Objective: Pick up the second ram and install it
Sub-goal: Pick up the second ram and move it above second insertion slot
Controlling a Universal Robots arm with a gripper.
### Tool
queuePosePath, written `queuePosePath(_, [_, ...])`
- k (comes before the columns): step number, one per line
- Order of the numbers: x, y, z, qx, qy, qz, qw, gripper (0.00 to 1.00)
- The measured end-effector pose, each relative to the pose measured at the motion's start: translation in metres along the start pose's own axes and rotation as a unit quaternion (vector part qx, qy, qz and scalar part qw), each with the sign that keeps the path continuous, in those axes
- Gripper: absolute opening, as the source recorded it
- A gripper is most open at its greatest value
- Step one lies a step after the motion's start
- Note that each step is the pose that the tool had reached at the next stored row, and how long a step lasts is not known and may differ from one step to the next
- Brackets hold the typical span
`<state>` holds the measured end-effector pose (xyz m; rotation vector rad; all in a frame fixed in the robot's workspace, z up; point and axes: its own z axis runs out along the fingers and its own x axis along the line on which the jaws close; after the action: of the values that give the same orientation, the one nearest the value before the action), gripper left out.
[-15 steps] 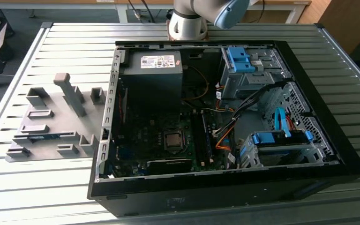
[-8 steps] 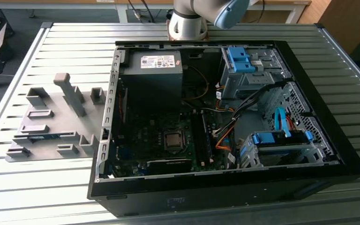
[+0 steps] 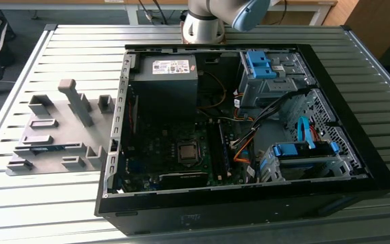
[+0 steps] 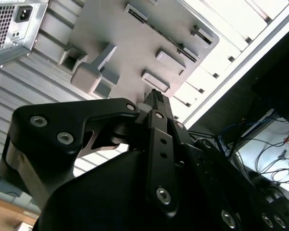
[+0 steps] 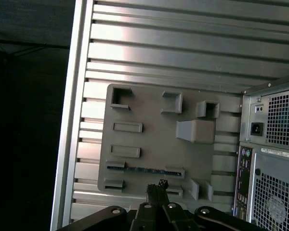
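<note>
A slatted metal table (image 3: 66, 46) carries an open black computer case (image 3: 378, 168), which lies on its side. On the exterior view's left, just beside the case, is a gray holder tray (image 3: 59, 114) with raised blocks and slots. The second ram (image 3: 46, 148) lies flat in a long slot of that tray, on the tray's near side, a thin blue stick with small dark chips. In the first wrist view the same stick (image 5: 144, 169) rests between two end blocks of the tray.

The tool (image 5: 156, 185) hangs over the tray with its fingers pressed together and nothing between them. In the first wrist view its tips sit just beside the stick without touching it. In the second wrist view the closed tips point at the tray's blocks.

Inside the case, a power supply (image 3: 164, 84) fills the far corner on the exterior view's left, and the motherboard (image 3: 161, 147) lies nearer. Blue plastic latches (image 3: 259, 63) sit on the drive bays on the exterior view's right. The arm (image 3: 205, 20) rises at the far edge of the table.
</note>
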<state>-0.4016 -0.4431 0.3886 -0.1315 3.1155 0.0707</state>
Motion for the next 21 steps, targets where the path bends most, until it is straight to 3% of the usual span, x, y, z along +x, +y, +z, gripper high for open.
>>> queuePosePath(4, [0.0000,-0.0001,0.0006,-0.0003,0.0016,-0.035,0.9994,0.11])
queuePosePath(8, [0.0000,-0.0001,0.0011,-0.0004,0.0032,-0.070,0.9975,0.11])
queuePosePath(13, [0.0000,-0.0001,0.0017,-0.0006,0.0052,-0.113,0.9935,0.11])
queuePosePath(19, [0.0000,-0.0002,0.0022,0.0001,0.0076,-0.160,0.9871,0.11])
queuePosePath(21, [0.0000,-0.0002,0.0022,0.0007,0.0078,-0.161,0.9868,0.11])
